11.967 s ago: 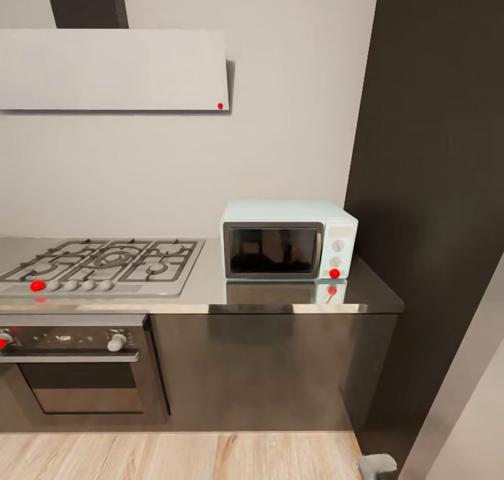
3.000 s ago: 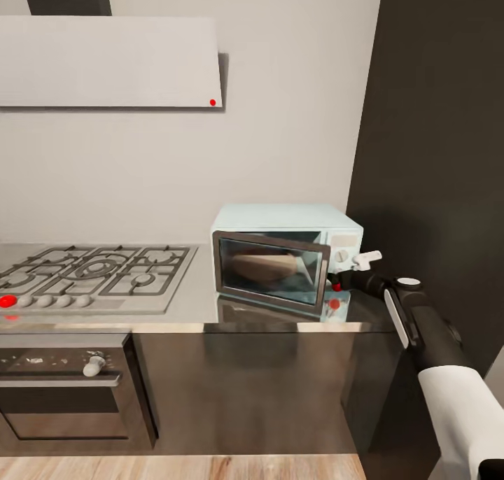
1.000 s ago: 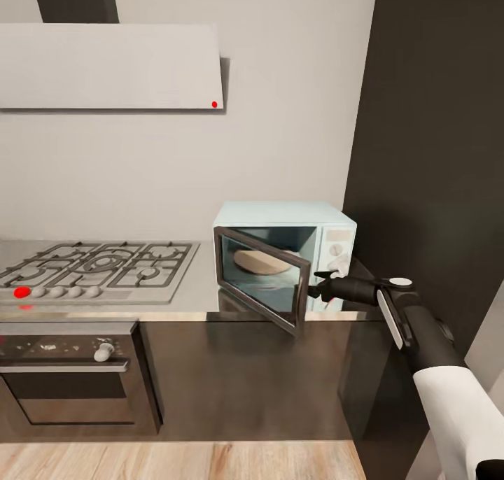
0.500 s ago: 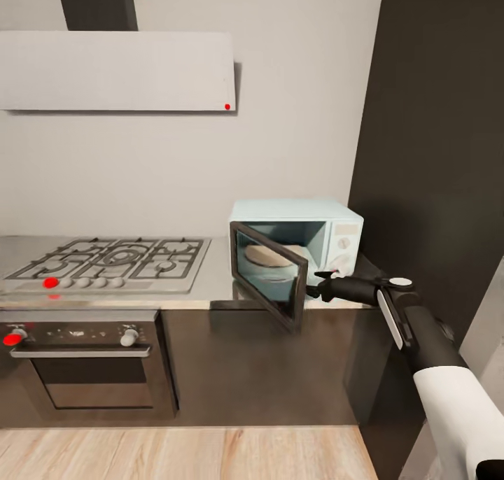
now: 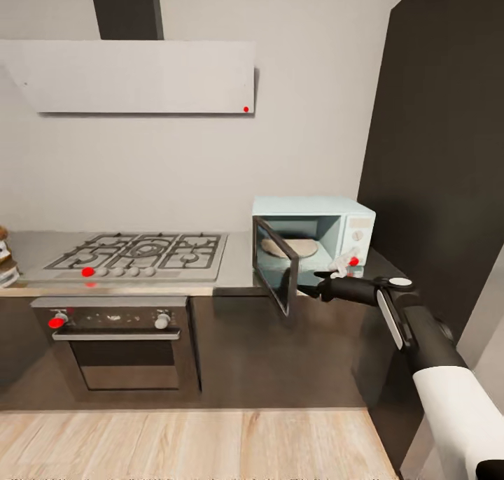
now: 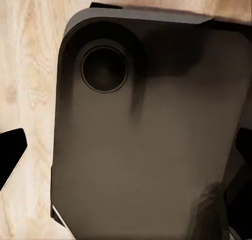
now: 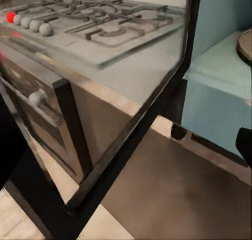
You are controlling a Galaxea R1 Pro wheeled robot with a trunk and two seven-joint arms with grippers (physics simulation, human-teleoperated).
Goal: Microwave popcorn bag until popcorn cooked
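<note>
The pale mint-blue microwave [image 5: 350,217] stands at the right end of the grey countertop [image 5: 238,273]. Its dark glass door [image 5: 276,273] is swung wide open past the counter's front edge. A tan round plate [image 5: 288,247] lies inside. My right gripper [image 5: 320,283] hangs just right of the door's free edge, in front of the cavity. In the right wrist view the door frame [image 7: 157,119] runs between the fingers of the right gripper [image 7: 126,151], which stand far apart and open. The left gripper [image 6: 126,156] is open over the robot's dark base. The popcorn bag is out of view.
A gas hob [image 5: 140,250] sits in the counter left of the microwave, above a steel oven [image 5: 119,343], with a white hood [image 5: 140,78] overhead. A tall dark cabinet [image 5: 448,151] walls the right side. Something small is cut off at the counter's far left [image 5: 4,256]. Wood floor [image 5: 196,445] lies in front.
The microwave door, shut 12 s ago, has swung steadily wider with my right gripper at its edge. The whole view has shifted, and more of the counter's left side shows.
</note>
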